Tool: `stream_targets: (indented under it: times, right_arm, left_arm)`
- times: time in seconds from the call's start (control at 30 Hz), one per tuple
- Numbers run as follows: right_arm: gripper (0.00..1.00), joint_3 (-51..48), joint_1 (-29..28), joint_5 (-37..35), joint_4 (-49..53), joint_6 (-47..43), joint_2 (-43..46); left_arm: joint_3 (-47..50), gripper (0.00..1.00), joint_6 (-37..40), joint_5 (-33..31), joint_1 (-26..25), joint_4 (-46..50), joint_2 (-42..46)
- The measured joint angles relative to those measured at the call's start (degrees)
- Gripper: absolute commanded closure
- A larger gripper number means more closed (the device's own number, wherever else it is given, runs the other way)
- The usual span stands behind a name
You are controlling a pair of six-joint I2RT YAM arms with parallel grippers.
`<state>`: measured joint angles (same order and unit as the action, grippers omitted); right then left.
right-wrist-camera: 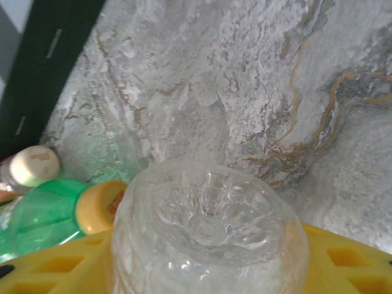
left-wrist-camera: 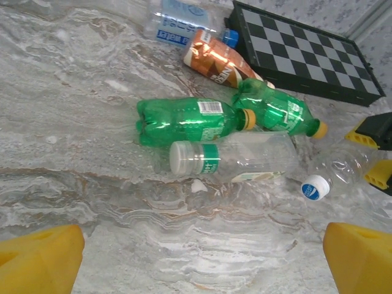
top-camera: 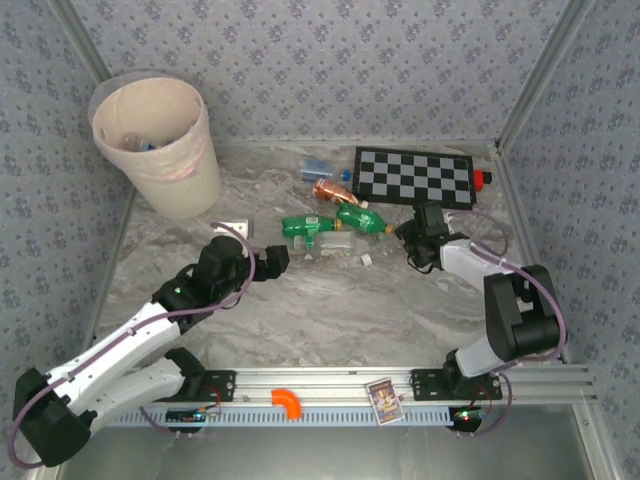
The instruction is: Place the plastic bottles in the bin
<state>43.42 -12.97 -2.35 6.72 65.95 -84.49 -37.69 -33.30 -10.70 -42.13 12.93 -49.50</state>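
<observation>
The left jaws hang released, spread wide, and straight ahead of them on the grey marbled desk (top-camera: 330, 320) lies a huddle of small plastic bottles. Nearest is a clear bottle with a white cap (left-wrist-camera: 236, 158), touching a green bottle with a yellow cap (left-wrist-camera: 184, 121). A second green bottle (left-wrist-camera: 275, 113) lies just beyond. Farther off are an orange-brown labelled bottle (left-wrist-camera: 217, 58) and a clear blue-labelled bottle (left-wrist-camera: 177, 21), beside the black-and-white checkerboard (left-wrist-camera: 306, 52). Between the right jaws sits a clear ribbed plastic bottle (right-wrist-camera: 208, 239); I cannot tell whether they clench it. The tall round peach-beige bin (top-camera: 185, 170) stands well apart from both pairs, on the left jaws' side.
</observation>
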Motion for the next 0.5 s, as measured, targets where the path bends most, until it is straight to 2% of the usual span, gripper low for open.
stream_targets:
  times: [0.17, 0.3, 0.5]
  right_arm:
    - [0.41, -0.6, -0.2, -1.0, 1.3, -2.6, 7.4]
    - [0.41, -0.6, -1.8, -2.3, 2.3, -5.4, 14.6]
    - [0.41, -0.2, -7.2, -3.4, 4.5, -9.3, 22.9]
  left_arm:
    - [-0.2, 0.08, 2.3, 4.2, 0.0, -0.3, -0.8]
    - [-0.7, 0.17, 3.8, 10.0, -0.3, -2.1, -3.7]
    - [-3.2, 0.25, 5.2, 15.6, -6.0, -6.2, -11.0]
